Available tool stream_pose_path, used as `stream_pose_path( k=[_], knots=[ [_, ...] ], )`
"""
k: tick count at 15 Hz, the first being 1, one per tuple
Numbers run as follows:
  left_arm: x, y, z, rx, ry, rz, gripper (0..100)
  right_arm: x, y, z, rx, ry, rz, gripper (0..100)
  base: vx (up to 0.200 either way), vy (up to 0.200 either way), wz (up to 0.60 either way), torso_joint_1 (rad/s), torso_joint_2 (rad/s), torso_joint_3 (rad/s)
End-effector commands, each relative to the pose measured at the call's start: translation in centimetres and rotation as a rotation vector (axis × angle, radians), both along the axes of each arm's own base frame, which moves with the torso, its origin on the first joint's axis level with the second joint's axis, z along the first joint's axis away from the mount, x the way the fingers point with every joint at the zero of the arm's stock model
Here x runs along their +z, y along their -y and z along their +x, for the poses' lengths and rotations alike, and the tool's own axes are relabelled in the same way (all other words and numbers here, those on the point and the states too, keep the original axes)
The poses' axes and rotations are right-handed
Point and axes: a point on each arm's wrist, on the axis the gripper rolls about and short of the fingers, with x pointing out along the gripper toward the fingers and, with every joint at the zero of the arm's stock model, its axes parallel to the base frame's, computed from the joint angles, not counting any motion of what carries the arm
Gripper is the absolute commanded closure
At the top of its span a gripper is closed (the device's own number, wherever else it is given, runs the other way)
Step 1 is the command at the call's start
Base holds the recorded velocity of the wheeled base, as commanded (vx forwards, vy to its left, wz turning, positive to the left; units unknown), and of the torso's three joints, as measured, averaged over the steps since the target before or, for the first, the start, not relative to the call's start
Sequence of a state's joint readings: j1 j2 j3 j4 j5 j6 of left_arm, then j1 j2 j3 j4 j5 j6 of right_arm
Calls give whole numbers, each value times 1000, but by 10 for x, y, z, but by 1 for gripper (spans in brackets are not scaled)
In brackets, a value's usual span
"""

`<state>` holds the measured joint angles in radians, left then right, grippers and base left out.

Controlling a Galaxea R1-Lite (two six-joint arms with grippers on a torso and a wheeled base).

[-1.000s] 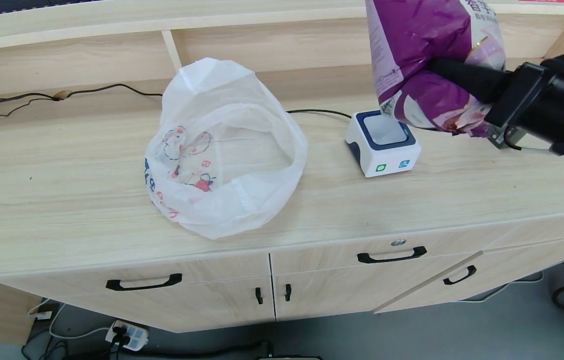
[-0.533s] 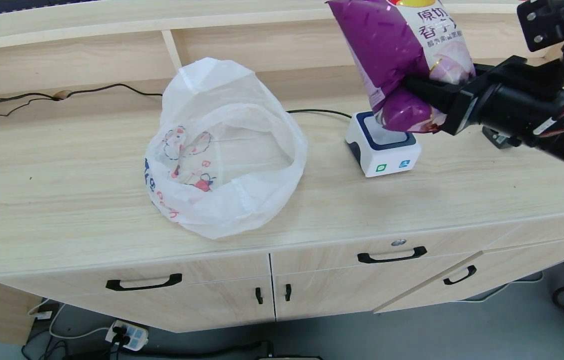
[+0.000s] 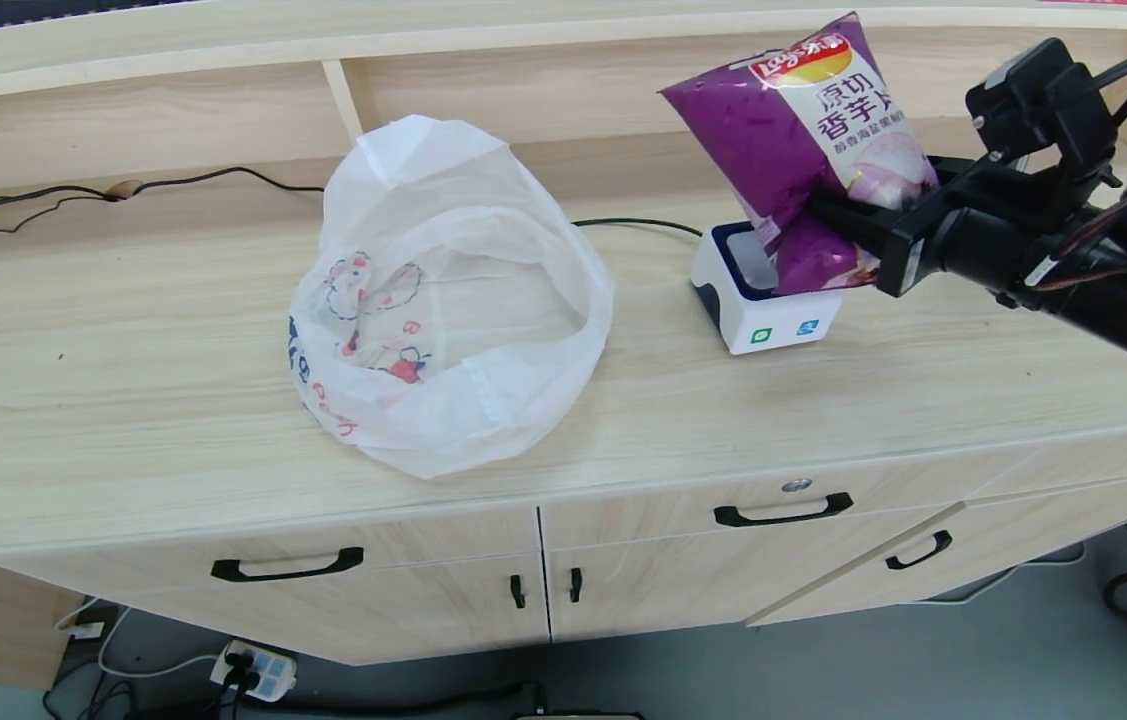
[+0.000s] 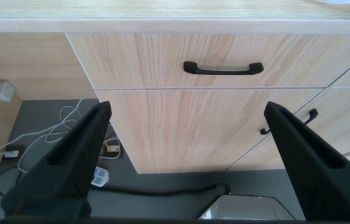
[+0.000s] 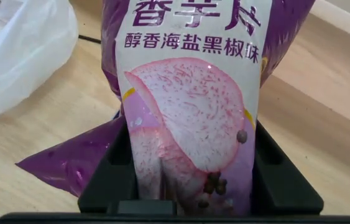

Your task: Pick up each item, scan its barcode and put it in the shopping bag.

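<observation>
My right gripper (image 3: 828, 215) is shut on a purple chip bag (image 3: 803, 140), gripping its lower part. The bag stands tilted with its printed front toward the head camera, and its bottom end hangs just over the white barcode scanner (image 3: 768, 322). In the right wrist view the chip bag (image 5: 190, 112) sits between the black fingers (image 5: 109, 174). A white plastic shopping bag (image 3: 453, 300) lies open on the counter left of the scanner, and its edge (image 5: 19, 50) also shows in the right wrist view. My left gripper (image 4: 187, 162) hangs open below the counter edge, facing a drawer front.
A raised wooden shelf wall (image 3: 523, 90) runs along the back of the counter (image 3: 123, 400). Black cables (image 3: 183, 182) lie at the back left, and one leads to the scanner. Drawer handles (image 3: 783, 512) line the front; a power strip (image 3: 258, 668) sits on the floor.
My right gripper has turned the chip bag so its front faces the head camera and has brought it down and to the left, over the scanner. The shopping bag has not moved.
</observation>
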<state>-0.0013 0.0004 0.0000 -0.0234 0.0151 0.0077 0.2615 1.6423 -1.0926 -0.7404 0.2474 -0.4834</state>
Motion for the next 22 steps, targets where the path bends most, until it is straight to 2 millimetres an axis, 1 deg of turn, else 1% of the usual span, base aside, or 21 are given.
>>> stream_pose_path(
  k=[1, 3, 6, 9, 12, 15, 16, 17, 18, 20, 21, 22],
  knots=[
    [0, 0, 0, 0, 2, 0, 0, -5, -3, 12, 1, -3, -4, 100, 0, 0, 0, 0, 0, 0],
    [0, 0, 0, 0, 2, -2, 0, -2, -4, 17, -1, 12, 2, 100, 0, 0, 0, 0, 0, 0],
    [0, 0, 0, 0, 2, -2, 0, -4, 1, 25, -23, 7, 2, 100, 0, 0, 0, 0, 0, 0],
    [0, 0, 0, 0, 2, -2, 0, -2, 8, 27, -41, 15, 3, 100, 0, 0, 0, 0, 0, 0],
    [0, 0, 0, 0, 2, -2, 0, -2, 9, 26, -41, 12, 4, 100, 0, 0, 0, 0, 0, 0],
    [0, 0, 0, 0, 2, 0, 0, 12, 4, 9, -5, 29, 53, 100, 0, 0, 0, 0, 0, 0],
    [0, 0, 0, 0, 2, 0, 0, 14, -4, 1, 38, 16, 90, 100, 0, 0, 0, 0, 0, 0],
    [0, 0, 0, 0, 2, 0, 0, 15, -11, -10, 77, -8, 133, 100, 0, 0, 0, 0, 0, 0],
    [0, 0, 0, 0, 2, 0, 0, 17, -15, -27, 111, -21, 170, 100, 0, 0, 0, 0, 0, 0],
    [0, 0, 0, 0, 2, 0, 0, 15, -11, -47, 124, -32, 176, 100, 0, 0, 0, 0, 0, 0],
    [0, 0, 0, 0, 2, 0, 0, 14, -10, -51, 126, -35, 178, 100, 0, 0, 0, 0, 0, 0],
    [0, 0, 0, 0, 2, 0, 0, 14, -9, -55, 127, -36, 184, 100, -200, 0, 0, 2, -2, 2]
  ],
)
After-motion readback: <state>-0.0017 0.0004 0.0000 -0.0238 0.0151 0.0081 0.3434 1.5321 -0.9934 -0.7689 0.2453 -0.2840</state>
